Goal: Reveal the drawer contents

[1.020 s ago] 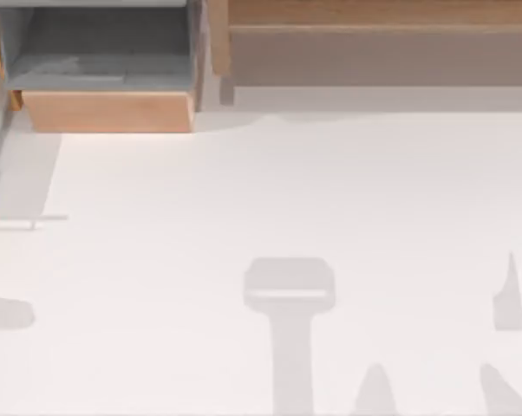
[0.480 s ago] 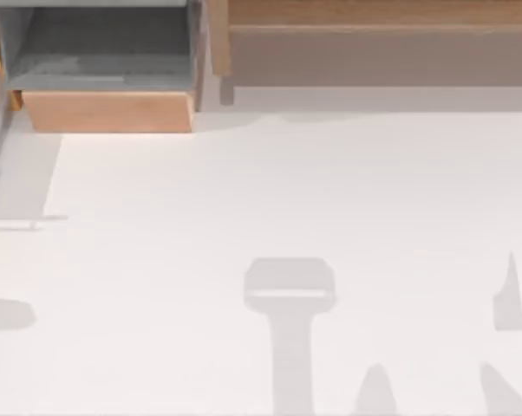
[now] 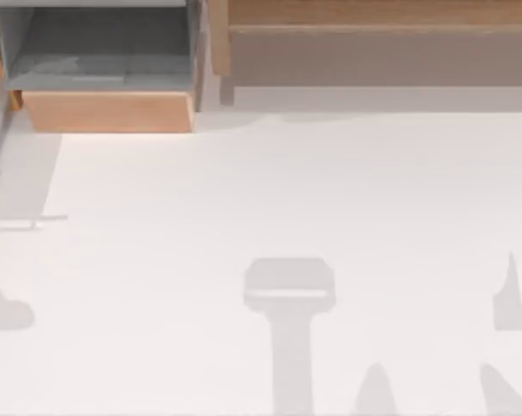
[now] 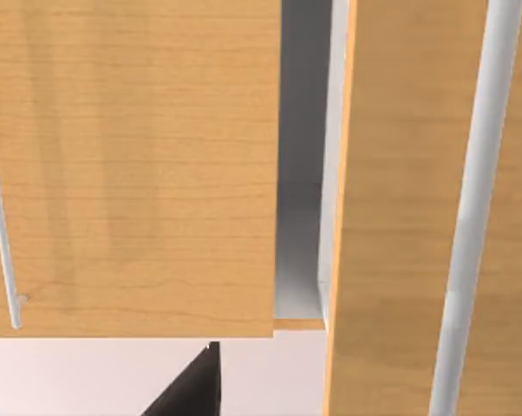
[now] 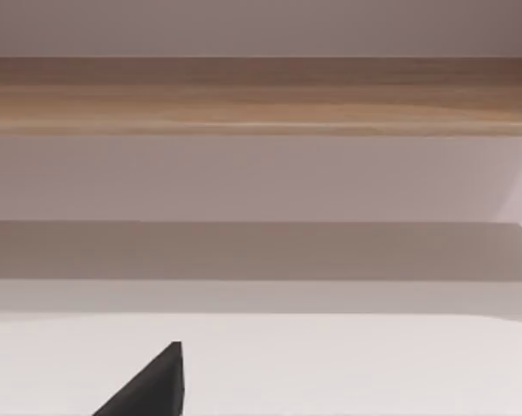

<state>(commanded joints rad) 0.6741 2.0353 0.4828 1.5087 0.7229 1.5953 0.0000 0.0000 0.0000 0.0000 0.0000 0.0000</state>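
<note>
White room floor, bare and matte, takes most of the top view; grey shadows fall across its lower half and at both side edges. Drawer [image 3: 105, 78] at upper left of the top view: pulled out, grey floor and inner walls exposed, light tan front [image 3: 107, 112] facing down-frame; its back is cut off by the top edge. No contents can be made out on the grey floor. To its right, a wide wooden unit [image 3: 374, 52] with grey-brown face runs to the right edge, cropped at top. Left wrist view: tan wood panels close up, a grey gap [image 4: 300, 173] between them, pale rails [image 4: 473, 208] crossing; which panel belongs to the drawer is hard to tell. One dark fingertip of the left hand [image 4: 192, 386] at lower centre; cannot tell how wide it stands. Right wrist view: wood edge above a pale face, and one dark fingertip of the right hand [image 5: 153, 386] at lower left over the room floor; spread likewise cannot be told.
</note>
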